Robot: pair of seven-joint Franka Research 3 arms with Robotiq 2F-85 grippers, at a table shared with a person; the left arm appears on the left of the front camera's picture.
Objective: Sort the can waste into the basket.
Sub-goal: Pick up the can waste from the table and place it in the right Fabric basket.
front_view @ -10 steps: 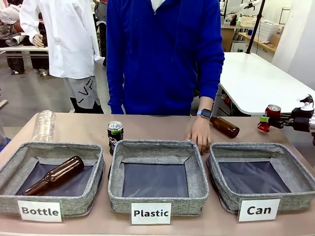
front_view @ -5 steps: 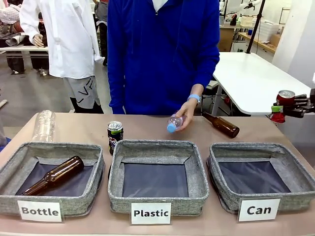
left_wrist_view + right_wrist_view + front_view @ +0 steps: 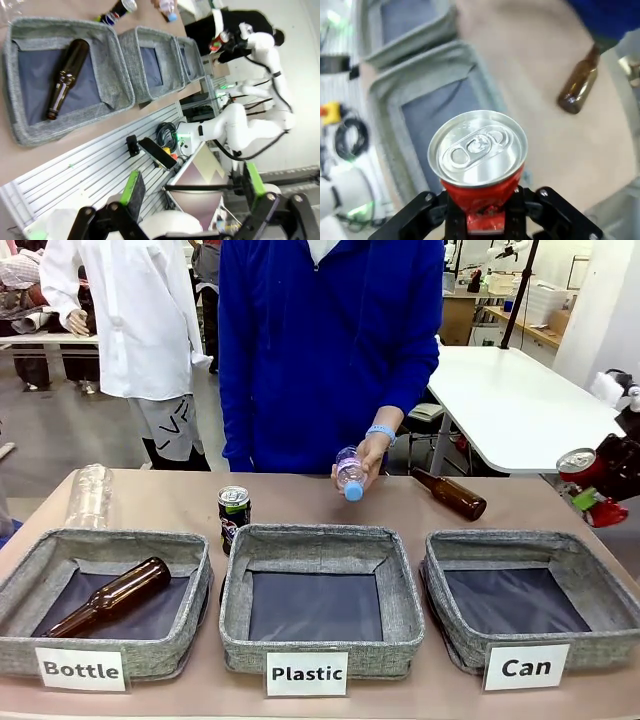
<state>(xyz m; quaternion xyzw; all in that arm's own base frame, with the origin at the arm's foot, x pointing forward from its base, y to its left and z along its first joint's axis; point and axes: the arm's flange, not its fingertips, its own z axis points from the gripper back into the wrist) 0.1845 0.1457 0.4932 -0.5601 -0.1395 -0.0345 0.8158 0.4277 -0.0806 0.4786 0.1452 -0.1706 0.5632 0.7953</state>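
Note:
My right gripper (image 3: 598, 492) is shut on the crushed red can (image 3: 583, 468) and holds it tilted in the air, off the right rear corner of the grey "Can" basket (image 3: 500, 539). The right wrist view shows the can's silver top (image 3: 477, 148) above my gripper (image 3: 481, 212), with the basket's rim (image 3: 395, 86) below it. The dark can with a green band (image 3: 233, 514) stands upright on the table, behind the gap between the "Bottle" and "Plastic" baskets. In the left wrist view, my left gripper (image 3: 195, 200) hangs open and holds nothing, off the table's near side.
A person's hand holds a clear plastic bottle (image 3: 348, 473) over the table behind the "Plastic" basket (image 3: 320, 538). One brown bottle (image 3: 451, 494) lies behind the "Can" basket, another (image 3: 110, 595) inside the "Bottle" basket (image 3: 110, 540). A clear bottle (image 3: 90, 496) lies far left.
My right gripper has swung right and tilted with the red can. The person's hand left the table by the brown bottle, then carried a plastic bottle leftwards.

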